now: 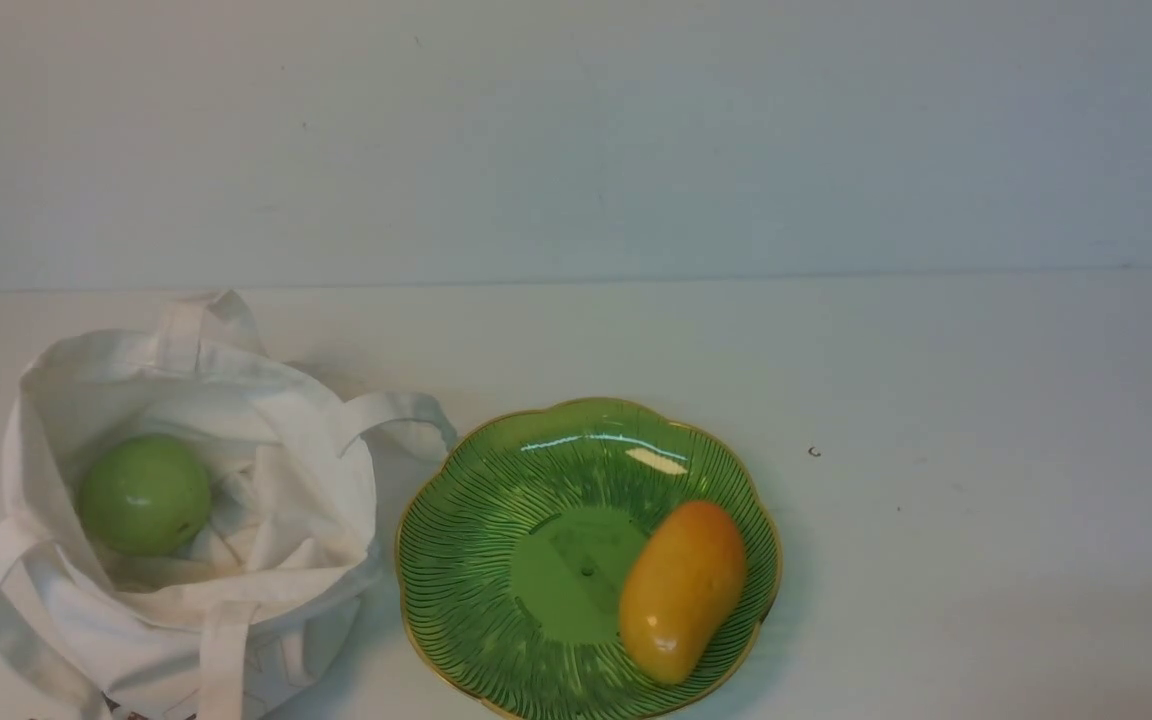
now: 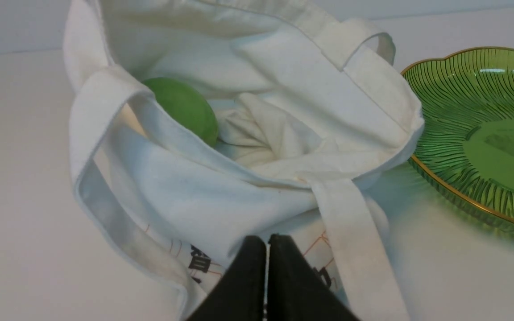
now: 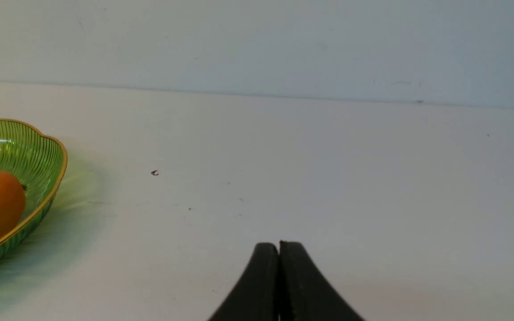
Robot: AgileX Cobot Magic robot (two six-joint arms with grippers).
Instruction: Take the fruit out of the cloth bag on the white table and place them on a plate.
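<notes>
Inspector: Nearest, left pincer (image 2: 267,243): tips together, nothing gripped. Right pincer (image 3: 279,247): likewise.

Trainee: Then the bag (image 1: 291,600)?

Inspector: Soft, likely to snag. The apple (image 1: 144,495) lies inside, by the wall; probably firm, slippery. Grip round its middle.

Trainee: Clearance?

Inspector: Plate (image 1: 576,570) just beside the bag, mango (image 1: 684,590) aboard; bare table (image 1: 936,400) beyond.
</notes>
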